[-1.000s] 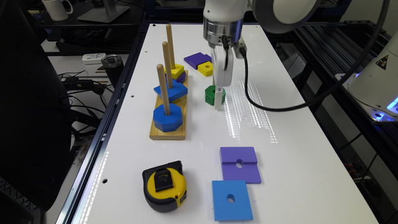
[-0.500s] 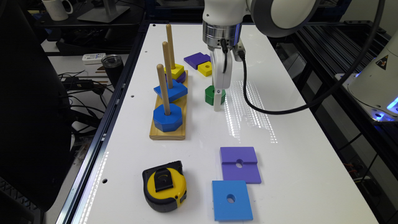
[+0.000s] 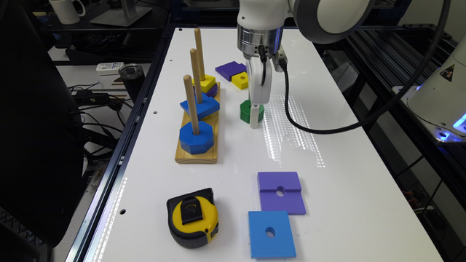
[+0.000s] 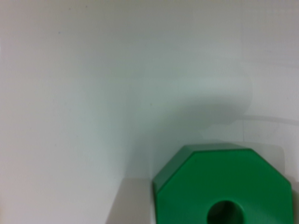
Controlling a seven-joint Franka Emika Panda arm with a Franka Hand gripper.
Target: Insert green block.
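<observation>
Gripper is down at the table, right at the green block; the fingers are closed. Block lies flat on the table, hole up, just off the exterior view's right of the peg board, not on any peg. Blue octagon sits on the nearest peg. Wrist view: green block flat on white surface, centre hole visible. Tape measure and two square blocks lie nearer the camera.
</observation>
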